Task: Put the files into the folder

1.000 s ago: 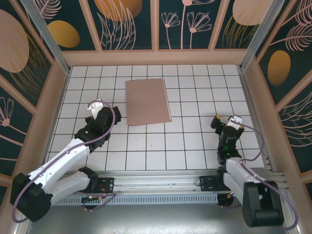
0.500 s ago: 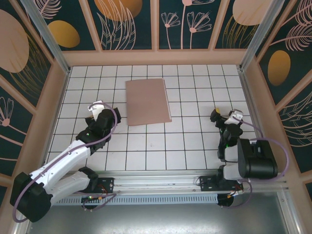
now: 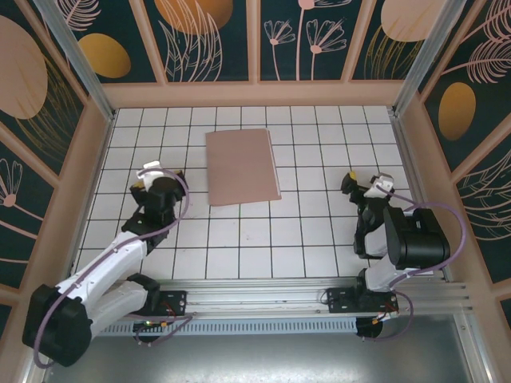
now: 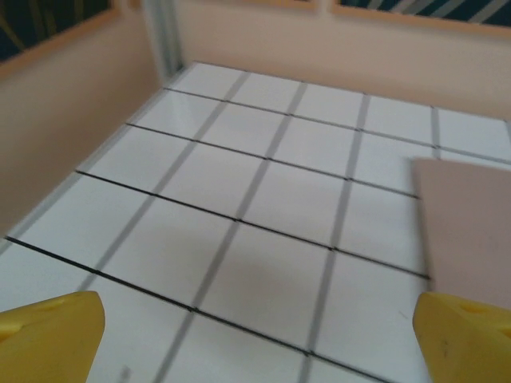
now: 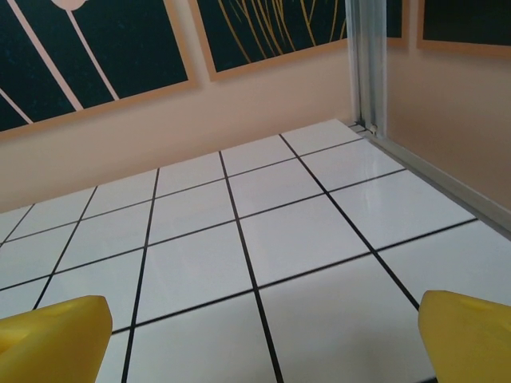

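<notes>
The folder (image 3: 242,166) is seen lying flat and closed on the white gridded table (image 3: 319,231), in the far middle part of the surface, its long edges set slightly askew to the grid lines. The left gripper (image 3: 156,177) is held to the left of the folder, near its near-left corner but apart from it; its jaws are spread wide and nothing is gripped. In the left wrist view its yellow fingertips (image 4: 49,339) are placed at the two bottom corners with white tiles between them, and a part of the folder is seen at the right edge, beyond the right-hand tip; it is not touched there. The right gripper (image 3: 366,180) is held well to the right of the folder, close to the right side of the table, and its jaws are likewise opened wide around nothing. In the right wrist view its own yellow tips are set at the bottom corners over white tiles, and the patterned wall (image 5: 120,48) is faced beyond them.
</notes>
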Controlling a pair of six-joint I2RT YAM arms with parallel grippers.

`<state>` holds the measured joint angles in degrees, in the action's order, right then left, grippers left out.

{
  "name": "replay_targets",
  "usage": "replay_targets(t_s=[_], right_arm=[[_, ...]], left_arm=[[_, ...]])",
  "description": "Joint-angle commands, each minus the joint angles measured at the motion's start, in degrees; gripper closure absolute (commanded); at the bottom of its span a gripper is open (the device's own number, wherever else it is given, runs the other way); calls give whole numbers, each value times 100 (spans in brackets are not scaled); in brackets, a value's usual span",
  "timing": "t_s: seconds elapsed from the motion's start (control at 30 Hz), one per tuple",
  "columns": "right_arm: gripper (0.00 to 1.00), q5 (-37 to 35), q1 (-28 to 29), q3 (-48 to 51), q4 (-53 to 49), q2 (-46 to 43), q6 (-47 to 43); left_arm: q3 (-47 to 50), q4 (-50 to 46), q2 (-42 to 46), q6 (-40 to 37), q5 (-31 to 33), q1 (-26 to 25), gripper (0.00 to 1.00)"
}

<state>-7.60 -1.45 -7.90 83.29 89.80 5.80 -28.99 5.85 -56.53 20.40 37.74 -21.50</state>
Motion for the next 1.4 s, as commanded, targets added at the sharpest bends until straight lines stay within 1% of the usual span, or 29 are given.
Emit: replay_targets(t_s=[0.0, 0.03, 0.13, 0.27, 0.4, 0.47, 0.67, 0.77, 0.8, 0.83, 0.87, 0.9, 0.97, 1.0, 1.03, 1.07, 1.1, 1.3, 1.37], right_arm=[[1, -385, 127, -288, -411, -24, -255], [1, -387, 128, -283, -373, -11, -264], [1, -384, 128, -273, -381, -24, -257], [1, -384, 128, -265, -357, -24, -259], [1, -378, 119, -265, -364, -24, -263], [1, -374, 119, -270, -363, -24, -254], [1, -375, 119, -269, -357, -24, -259], [1, -382, 119, -275, -369, -30, -260], [1, -377, 119, -265, -360, -21, -260], [1, -376, 121, -270, -359, -27, -262], [1, -378, 121, -265, -360, -24, -258], [1, -360, 120, -265, -353, -24, -262], [1, -201, 128, -206, -242, -7, -353], [1, -134, 136, -169, -157, -11, -376], [1, -96, 137, -142, -83, -7, -393], [1, -94, 139, -148, -100, -11, -395], [1, -105, 137, -152, -127, -11, -387], [1, -123, 137, -179, -159, 2, -387], [1, -198, 143, -338, -473, -9, -361]], left_arm=[[419, 1389, -247, -1081, -589, 478, 1], [568, 1763, -414, -1265, -621, 535, 1], [911, 2522, -851, -1150, -816, 788, 1], [1269, 3513, -1165, -1163, -1004, 964, 1], [1368, 4263, -1640, -1298, -1263, 1127, 1], [1267, 4420, -1810, -1419, -1390, 1246, 1], [1170, 5578, -2454, -1655, -1898, 1684, 1], [1462, 6555, -2907, -1623, -2130, 1808, 1], [1602, 6761, -2926, -1561, -2187, 1856, 1], [1851, 7506, -3105, -1577, -2168, 1868, 1], [1987, 7721, -3138, -1584, -2182, 1869, 1], [2043, 7576, -3002, -1578, -2194, 1868, 1], [1937, 7562, -3069, -1554, -2090, 1868, 1], [1674, 7071, -3056, -1405, -1775, 1873, 1], [1587, 6766, -3063, -1351, -1753, 1894, 1], [1646, 6980, -3102, -1361, -1771, 1903, 1], [1625, 6868, -3063, -1358, -1782, 1899, 1], [1659, 6938, -3062, -1366, -1779, 1904, 1], [1675, 6948, -3048, -1385, -1785, 1904, 1]])
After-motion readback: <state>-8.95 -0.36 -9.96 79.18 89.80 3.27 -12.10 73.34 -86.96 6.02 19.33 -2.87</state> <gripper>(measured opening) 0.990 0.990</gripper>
